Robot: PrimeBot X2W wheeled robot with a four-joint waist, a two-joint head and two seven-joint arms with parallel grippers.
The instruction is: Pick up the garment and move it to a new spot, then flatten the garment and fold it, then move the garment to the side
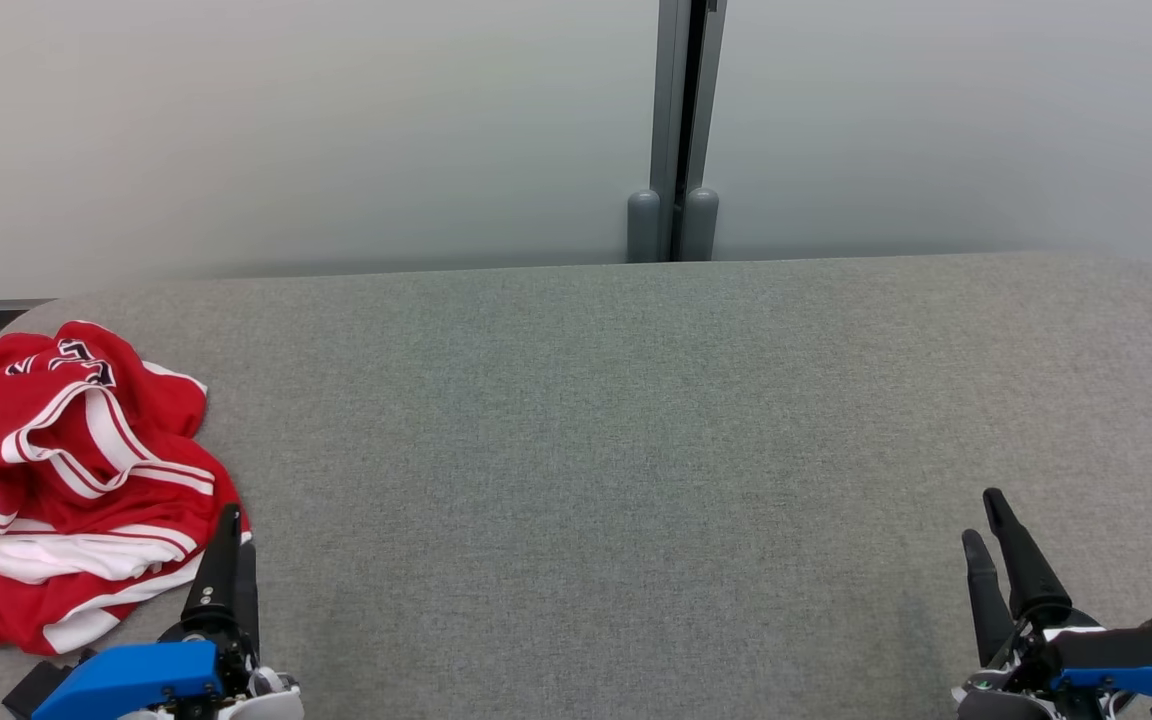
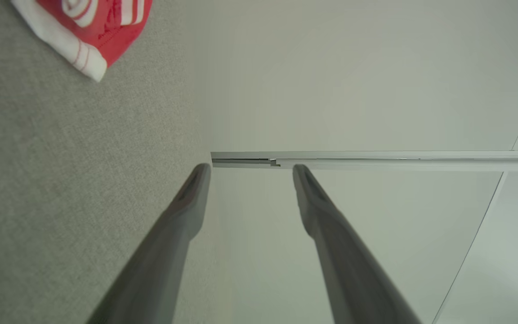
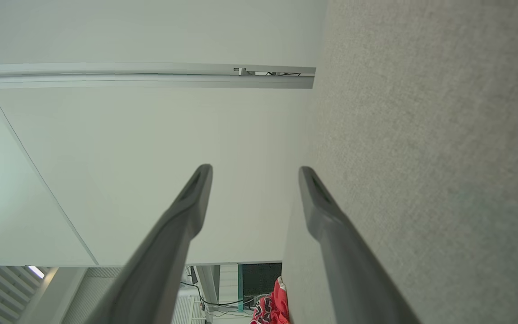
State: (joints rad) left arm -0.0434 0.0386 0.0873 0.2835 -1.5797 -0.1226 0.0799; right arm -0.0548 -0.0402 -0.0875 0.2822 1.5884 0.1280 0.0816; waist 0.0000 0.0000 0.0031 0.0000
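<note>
- Black fingers of the left hand (image 1: 234, 530) are seen spread and empty, close by the garment's near edge.
- Fingers of the right hand (image 1: 982, 516) are likewise held apart, empty, well away to the right.
- The red-and-white garment (image 1: 76, 480) is found crumpled at the left end of the grey bench (image 1: 636, 450).
- A pale wall (image 1: 336, 130) with a grey post (image 1: 681, 130) is seen behind.

**Nothing legible**

The red and white garment (image 1: 76, 480) carries dark, white-edged lettering (image 1: 71, 360) near its far edge in the head view; the cloth is crumpled across it, so no whole letter or number can be made out; the right wrist view shows dark marks (image 3: 264, 311) on it, too small to read.
</note>
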